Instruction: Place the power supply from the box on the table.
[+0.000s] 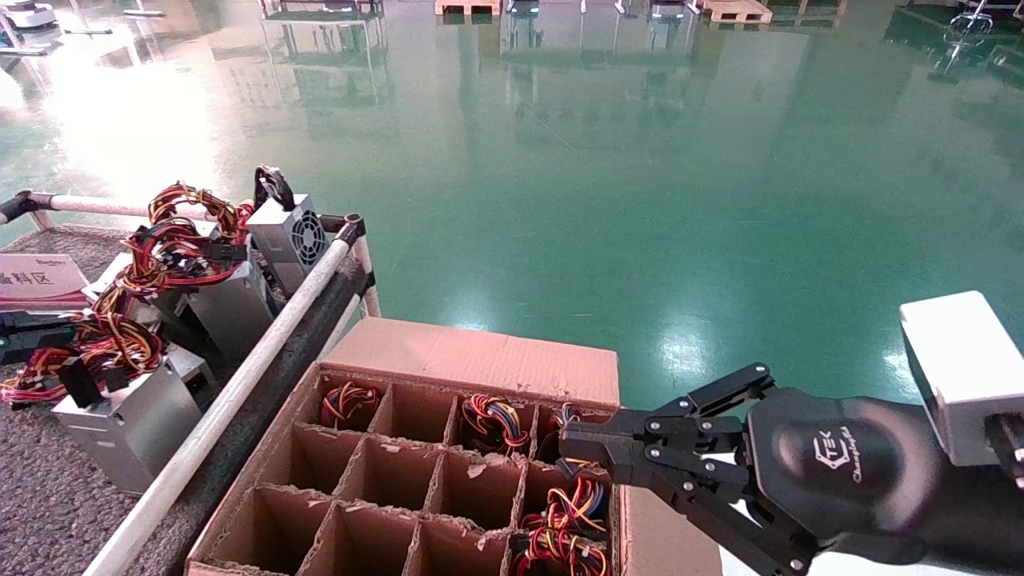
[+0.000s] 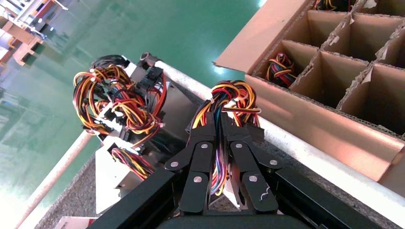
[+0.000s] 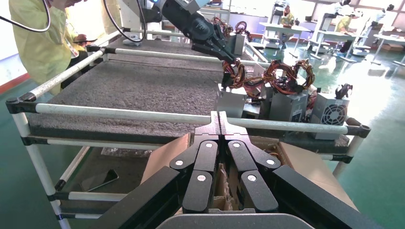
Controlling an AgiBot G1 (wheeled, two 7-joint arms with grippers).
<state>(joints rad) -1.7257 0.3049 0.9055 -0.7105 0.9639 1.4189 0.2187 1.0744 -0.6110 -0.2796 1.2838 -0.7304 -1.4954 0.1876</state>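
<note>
The power supply (image 1: 132, 424), a small silver-grey unit, sits on the table (image 1: 48, 496) beside the white rail (image 1: 240, 376). Its red, yellow and black wire bundle (image 1: 104, 336) rises from its top. My left gripper (image 2: 218, 121) is shut on that bundle, with wires running between its fingers. In the right wrist view the same grip shows from afar, with the left gripper (image 3: 223, 53) above the unit (image 3: 231, 100). The cardboard box (image 1: 480, 360) stands below the rail. My right gripper (image 1: 572, 440) hovers shut and empty over the box's right cells.
Other grey units crowd the table's corner, one with a fan grille (image 1: 292, 236) and a larger plain one (image 1: 228, 308). A pink sign (image 1: 36, 280) lies at the far left. Some box cells hold wire bundles (image 1: 492, 420). Glossy green floor (image 1: 640, 200) lies beyond. A person in yellow (image 3: 38, 38) stands by the table's far side.
</note>
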